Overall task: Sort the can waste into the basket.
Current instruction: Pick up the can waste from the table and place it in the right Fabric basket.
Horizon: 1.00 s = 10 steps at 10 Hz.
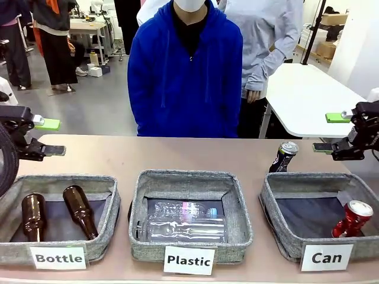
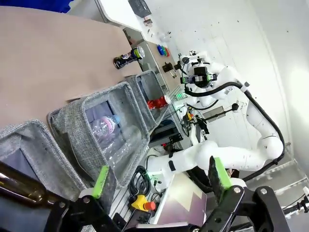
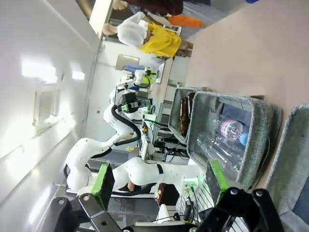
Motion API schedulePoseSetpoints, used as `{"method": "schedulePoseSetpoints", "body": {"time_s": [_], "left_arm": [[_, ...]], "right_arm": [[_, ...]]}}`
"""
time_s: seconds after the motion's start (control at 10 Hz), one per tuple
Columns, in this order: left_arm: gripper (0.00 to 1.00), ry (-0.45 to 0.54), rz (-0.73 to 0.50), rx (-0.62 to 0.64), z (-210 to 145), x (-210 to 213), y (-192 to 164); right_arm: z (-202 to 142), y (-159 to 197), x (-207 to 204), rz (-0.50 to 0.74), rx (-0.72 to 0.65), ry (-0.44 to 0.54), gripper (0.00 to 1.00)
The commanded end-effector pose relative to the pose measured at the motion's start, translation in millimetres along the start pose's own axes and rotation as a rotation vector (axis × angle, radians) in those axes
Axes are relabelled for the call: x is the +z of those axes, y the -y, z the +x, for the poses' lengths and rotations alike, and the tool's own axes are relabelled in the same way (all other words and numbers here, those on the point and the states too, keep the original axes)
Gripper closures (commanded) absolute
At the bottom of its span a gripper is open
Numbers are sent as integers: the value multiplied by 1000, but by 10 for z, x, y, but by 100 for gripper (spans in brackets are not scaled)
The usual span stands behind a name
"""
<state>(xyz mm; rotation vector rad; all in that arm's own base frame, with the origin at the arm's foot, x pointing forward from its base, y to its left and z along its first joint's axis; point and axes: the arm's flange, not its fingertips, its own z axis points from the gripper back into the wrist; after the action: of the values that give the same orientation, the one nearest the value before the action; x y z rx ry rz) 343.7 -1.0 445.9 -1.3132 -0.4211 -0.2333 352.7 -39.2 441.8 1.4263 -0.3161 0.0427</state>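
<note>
- Three grey fabric baskets are sitting in a row along the near edge of the table (image 1: 106, 157), with the basket labelled "Can" (image 1: 278, 198) closing the row at the robot's right.
- A red can (image 1: 353, 218) is lying tilted inside the "Can" basket, leaning against its right wall.
- A dark can with a silver top (image 1: 284, 156) is standing on the table just behind the "Can" basket's back left corner, outside it.
- The right gripper (image 1: 331, 132) is hovering above the table just right of the dark can, beyond the "Can" basket's back rim, its green-padded fingers spread apart and gripping nothing.
- The left gripper (image 1: 50, 136) is hanging far across the table from the "Can" basket, behind the "Bottle" basket (image 1: 59, 189), fingers likewise spread and empty.
- Two brown glass bottles (image 1: 79, 211) are lying in the "Bottle" basket, and clear plastic bottles (image 1: 186, 222) are lying in the middle "Plastic" basket (image 1: 189, 177), next to the "Can" basket.
- A person in a blue hoodie (image 1: 183, 74) is standing at the table's far side.
</note>
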Motion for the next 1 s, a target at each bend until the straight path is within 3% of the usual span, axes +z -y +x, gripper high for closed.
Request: {"method": "schedulePoseSetpoints", "body": {"time_s": [0.0,0.2,0.5,0.6,0.7,0.9], "left_arm": [[0,11,-1,-8,-10,10,19],[0,11,-1,-8,-10,10,19],[0,11,-1,-8,-10,10,19],[0,11,-1,-8,-10,10,19],[0,11,-1,-8,-10,10,19],[0,11,-1,-8,-10,10,19]], "right_arm": [[0,-24,-26,7,4,-4,0],[0,0,0,0,0,0,0],[592,106,-73,-323,827,-59,0],[732,206,-105,-407,1028,-75,0],[833,341,-142,-648,1117,-82,0],[936,562,-300,-806,1144,-72,0]]}}
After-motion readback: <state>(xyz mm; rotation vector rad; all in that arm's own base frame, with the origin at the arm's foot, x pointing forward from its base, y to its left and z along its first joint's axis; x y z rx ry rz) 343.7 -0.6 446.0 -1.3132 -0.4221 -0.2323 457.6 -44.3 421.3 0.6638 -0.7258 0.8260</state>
